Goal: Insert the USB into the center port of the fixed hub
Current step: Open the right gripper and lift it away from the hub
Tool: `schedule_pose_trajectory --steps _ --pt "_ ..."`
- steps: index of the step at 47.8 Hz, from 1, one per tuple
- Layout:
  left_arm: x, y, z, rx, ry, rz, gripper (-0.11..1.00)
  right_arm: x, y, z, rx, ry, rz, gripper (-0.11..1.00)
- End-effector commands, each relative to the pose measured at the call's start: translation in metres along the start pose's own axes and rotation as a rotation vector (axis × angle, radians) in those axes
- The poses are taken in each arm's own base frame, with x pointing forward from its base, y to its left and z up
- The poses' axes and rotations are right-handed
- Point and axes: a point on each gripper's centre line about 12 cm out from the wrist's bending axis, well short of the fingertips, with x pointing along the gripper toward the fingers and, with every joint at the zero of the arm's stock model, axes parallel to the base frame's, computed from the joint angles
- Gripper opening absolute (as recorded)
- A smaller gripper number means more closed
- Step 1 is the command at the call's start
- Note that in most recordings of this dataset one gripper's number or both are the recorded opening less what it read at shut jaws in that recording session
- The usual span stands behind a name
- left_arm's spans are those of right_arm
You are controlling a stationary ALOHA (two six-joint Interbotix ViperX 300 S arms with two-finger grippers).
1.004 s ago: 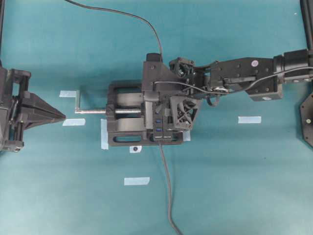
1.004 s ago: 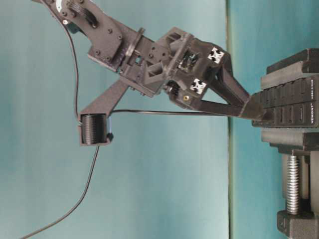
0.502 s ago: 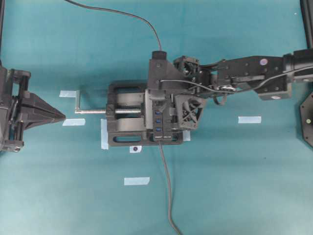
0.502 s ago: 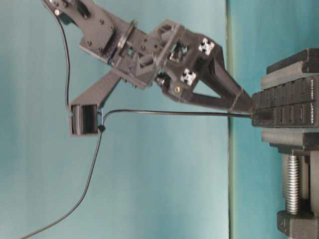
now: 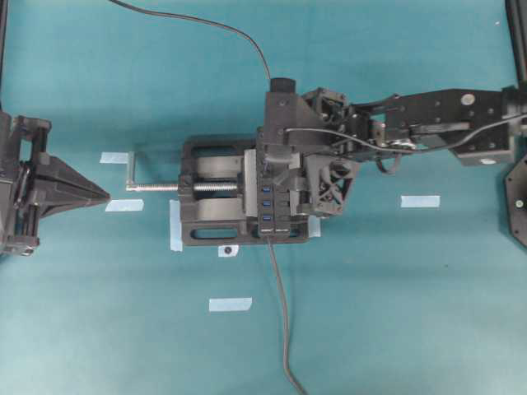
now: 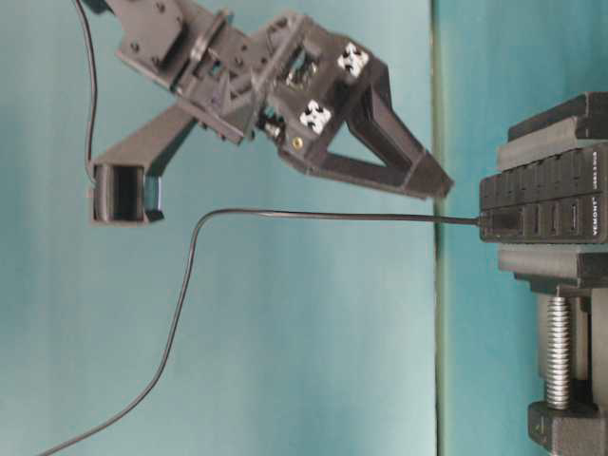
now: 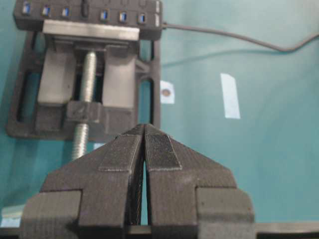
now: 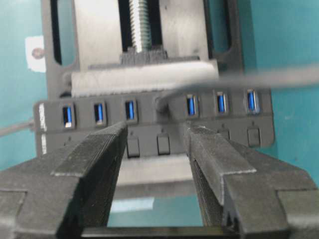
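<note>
Starting at the left, the left gripper [image 5: 103, 196] sits pinched shut with nothing in it, well apart from the vise [image 5: 210, 193]. Next comes the fixed hub [image 5: 272, 202], clamped tight, so it likely won't wiggle. The USB [image 8: 160, 104] is already stuck in the center port [image 7: 84, 8], between the blue slots. Its thin cable [image 6: 332, 216] looks light and floppy; pinching the hard little plug would work best. On the right, the right gripper [image 8: 154, 144] hangs above the hub, jaws apart, holding nothing.
</note>
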Motion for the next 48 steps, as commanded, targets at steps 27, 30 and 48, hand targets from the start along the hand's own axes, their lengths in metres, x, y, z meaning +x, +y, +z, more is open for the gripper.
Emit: schedule_pose_trajectory --steps 27,30,48 --pt "-0.003 -0.001 0.004 0.001 -0.020 -0.004 0.00 -0.025 0.001 0.006 0.000 -0.084 0.000 0.59" --pt "-0.003 -0.001 0.004 0.000 -0.023 -0.005 0.00 -0.025 0.001 0.006 0.000 -0.090 0.000 0.59" --pt "-0.003 -0.001 0.004 0.000 -0.023 -0.005 0.00 -0.026 0.000 0.006 -0.003 -0.109 -0.002 0.59"
